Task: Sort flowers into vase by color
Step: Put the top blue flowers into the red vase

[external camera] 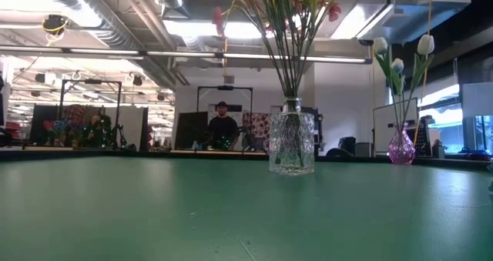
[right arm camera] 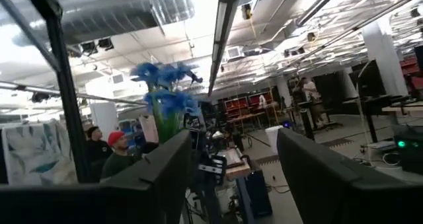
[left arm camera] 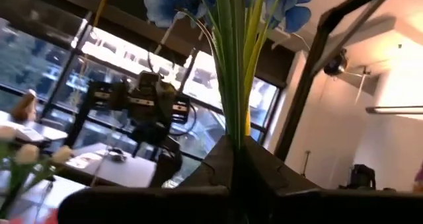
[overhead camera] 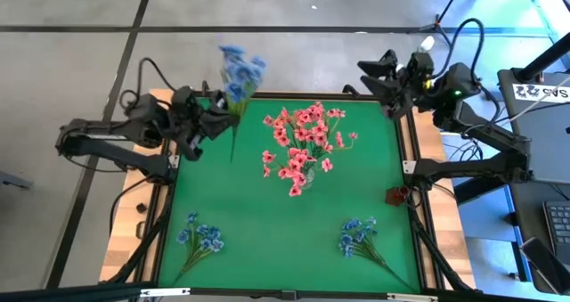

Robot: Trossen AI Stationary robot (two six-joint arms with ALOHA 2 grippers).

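Pink flowers (overhead camera: 303,146) already stand in the clear vase (external camera: 291,144) mid-desk. The left claw (overhead camera: 216,117) is clamped on a blue sprig (overhead camera: 239,75), lifted at the far-left edge. Two blue sprigs (overhead camera: 199,238) lie on the desk (overhead camera: 267,231); the right claw (overhead camera: 385,77) waits open, far right. The blue vase is probably out of sight.

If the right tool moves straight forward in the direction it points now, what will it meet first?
Probably the blue flowers held up by the left tool; they lie ahead of the open right tool, though depth is unclear.

Vase (external camera: 291,144) with sprigs (overhead camera: 303,146) at frame centre; loose sprigs at lower left (overhead camera: 199,238) and lower right (overhead camera: 358,238); another sprig (overhead camera: 237,79) raised at upper left.
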